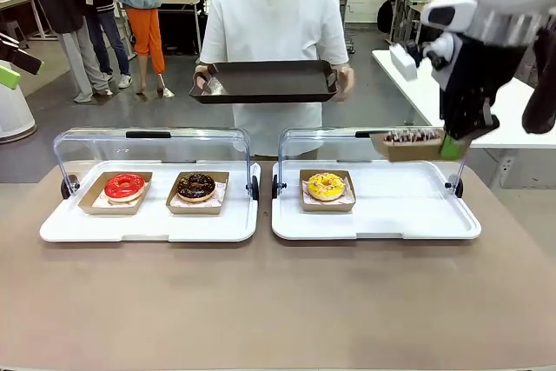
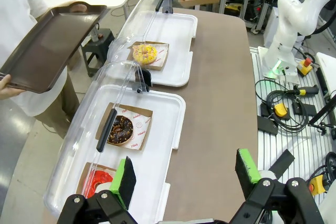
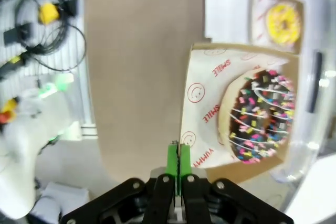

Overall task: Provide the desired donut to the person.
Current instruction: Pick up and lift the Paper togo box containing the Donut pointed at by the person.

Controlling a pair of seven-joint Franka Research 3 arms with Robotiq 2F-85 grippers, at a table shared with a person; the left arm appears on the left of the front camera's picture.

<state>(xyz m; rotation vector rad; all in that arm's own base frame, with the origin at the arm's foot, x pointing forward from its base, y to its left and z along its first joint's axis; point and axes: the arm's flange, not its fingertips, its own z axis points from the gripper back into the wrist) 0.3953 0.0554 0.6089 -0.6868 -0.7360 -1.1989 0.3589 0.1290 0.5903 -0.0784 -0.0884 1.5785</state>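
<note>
— Brown table (image 1: 261, 301). How far along?
— Halfway. The right gripper (image 1: 452, 147) pinches the card (image 1: 401, 150) under the sprinkled donut (image 1: 413, 135), raised to the right of the person's (image 1: 274, 23) dark tray (image 1: 265, 82) and not yet on it. The left gripper (image 2: 186, 170) gapes empty, well apart from that tray. Handover remains.

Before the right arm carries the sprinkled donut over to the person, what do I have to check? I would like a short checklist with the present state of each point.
1. Right gripper: fingers shut on the edge of the cardboard tray: ok.
2. Sprinkled donut lies inside that cardboard tray: ok.
3. Cardboard tray is lifted off the white tray: ok.
4. Person holds out the dark tray, with nothing on it: ok.
5. Left gripper is open, over the other side of the table, away from the path: ok.
6. Grip is firm enough for the carry: cannot tell.
</note>
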